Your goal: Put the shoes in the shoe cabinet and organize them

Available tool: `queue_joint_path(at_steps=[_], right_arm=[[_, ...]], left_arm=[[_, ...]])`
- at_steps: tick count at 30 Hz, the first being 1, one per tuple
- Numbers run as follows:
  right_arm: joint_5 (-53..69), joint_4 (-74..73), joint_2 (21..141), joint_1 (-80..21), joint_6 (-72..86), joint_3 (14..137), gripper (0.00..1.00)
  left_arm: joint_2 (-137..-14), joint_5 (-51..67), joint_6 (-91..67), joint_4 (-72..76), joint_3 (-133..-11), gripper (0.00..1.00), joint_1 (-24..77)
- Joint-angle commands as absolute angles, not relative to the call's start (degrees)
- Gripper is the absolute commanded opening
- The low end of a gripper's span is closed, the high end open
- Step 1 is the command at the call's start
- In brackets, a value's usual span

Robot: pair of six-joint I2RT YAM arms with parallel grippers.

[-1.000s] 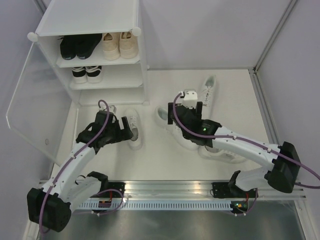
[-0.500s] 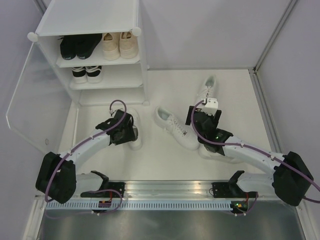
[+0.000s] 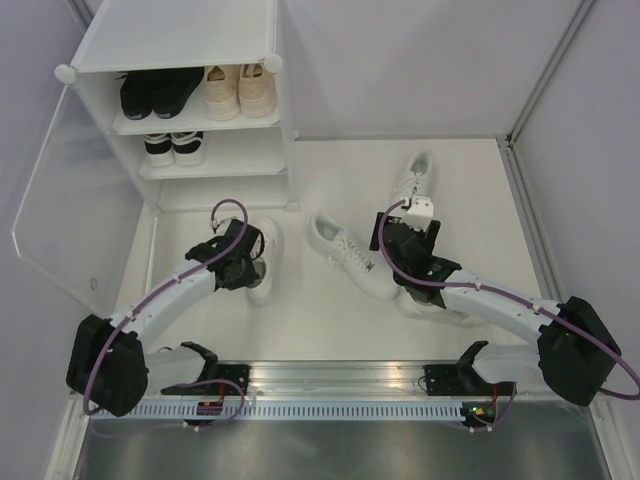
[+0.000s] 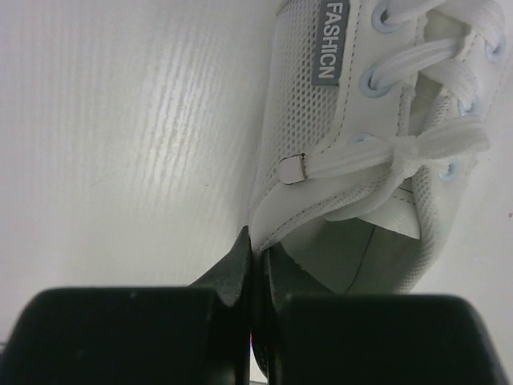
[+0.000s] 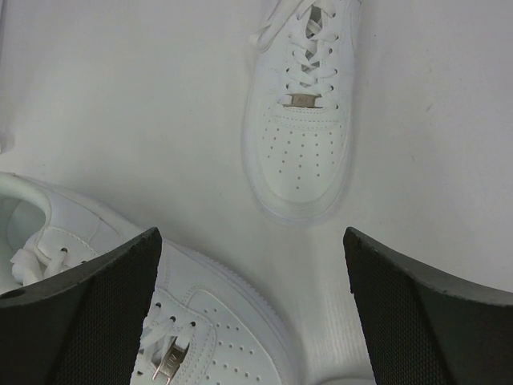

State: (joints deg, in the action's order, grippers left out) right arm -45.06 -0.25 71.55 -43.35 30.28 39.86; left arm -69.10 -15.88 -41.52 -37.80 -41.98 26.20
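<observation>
Left wrist view: left pincer (image 4: 253, 250) is clamped on the collar rim of a white mesh sneaker (image 4: 377, 136), with the fingers pressed together on the edge near a lace end. A grey side tag reads FASHION. White worktop (image 4: 120, 144) lies beneath; I cannot tell whether the shoe is lifted clear of it.

Top external view: the left pincer (image 3: 246, 266) is at the mesh sneaker's (image 3: 265, 250) left flank, below the shoe cabinet (image 3: 170, 35). Against half a second ago, the shoe's near end has swung slightly leftward, the far end has roughly held, and the pincer has gone with it. The left arm rises from its base at bottom left, up and rightward with the forearm low. A purple cable (image 3: 225, 208) loops over the wrist.

Right pincer (image 5: 249, 241) is spread wide and grips nothing. It hovers over bare worktop between the far sneaker (image 5: 300, 144) ahead and the middle sneaker (image 5: 184, 337) at lower left. From above, the right pincer (image 3: 414, 228) has barely changed in half a second. A second ago it stood over the middle sneaker's (image 3: 350, 255) heel end; now it is just below the far sneaker (image 3: 416, 178). The right arm stretches low from bottom right, up and leftward, crossing a fourth white sneaker (image 3: 445, 308).

Cabinet door (image 3: 70, 200) hangs open to the left. The top shelf holds a black pair (image 3: 155, 92) and a beige pair (image 3: 240, 90). The middle shelf holds a black-and-white pair (image 3: 172, 147).
</observation>
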Motion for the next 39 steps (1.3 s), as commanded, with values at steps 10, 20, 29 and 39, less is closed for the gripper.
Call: queue_joint_path(at_steps=[10, 20, 29, 39], right_arm=[[-45.44, 0.35, 70.75, -42.98, 31.73, 40.52, 0.98], [-45.79, 0.09, 70.49, -42.72, 31.64, 40.69, 0.98], [-45.18, 0.09, 71.19, -42.63, 31.47, 41.13, 0.98], [-45.09, -2.46, 73.04, -42.63, 31.64, 42.36, 0.98]], left_arm=[[-67.84, -15.92, -25.15, -47.81, -73.28, 0.02, 12.41], [-86.30, -10.37, -17.23, -51.59, -94.20, 0.02, 4.49], [-97.55, -9.41, -16.35, -51.42, -104.66, 0.02, 2.37], [-108.54, -10.19, -16.26, -49.92, -114.61, 0.11, 2.28]])
